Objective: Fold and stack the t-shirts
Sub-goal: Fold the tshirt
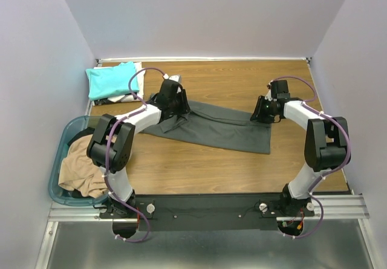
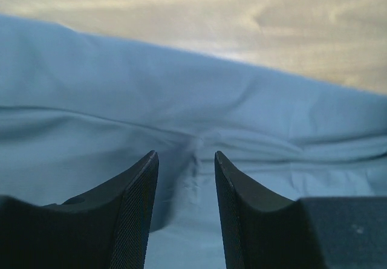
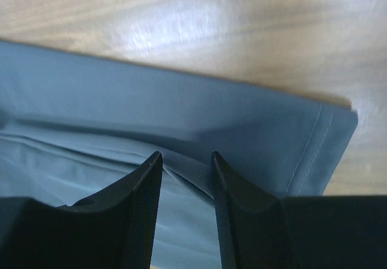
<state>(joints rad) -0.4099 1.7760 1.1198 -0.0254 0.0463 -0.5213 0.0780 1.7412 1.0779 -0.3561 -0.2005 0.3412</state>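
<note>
Three t-shirts [image 1: 217,127] clearly seen, one basket [image 1: 58,160], two arms [image 1: 136,119]

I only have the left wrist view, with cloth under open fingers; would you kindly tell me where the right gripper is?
Observer: The right gripper is open over the hemmed right end of the long dark grey cloth t-shirt.
Operator: Thank you. Is anything folded yet?
Observer: A folded teal cloth t-shirt lies at the far left corner of the wooden table.
Operator: And what is left to fold?
Observer: A crumpled tan cloth t-shirt sits in the blue-green plastic basket.
</note>
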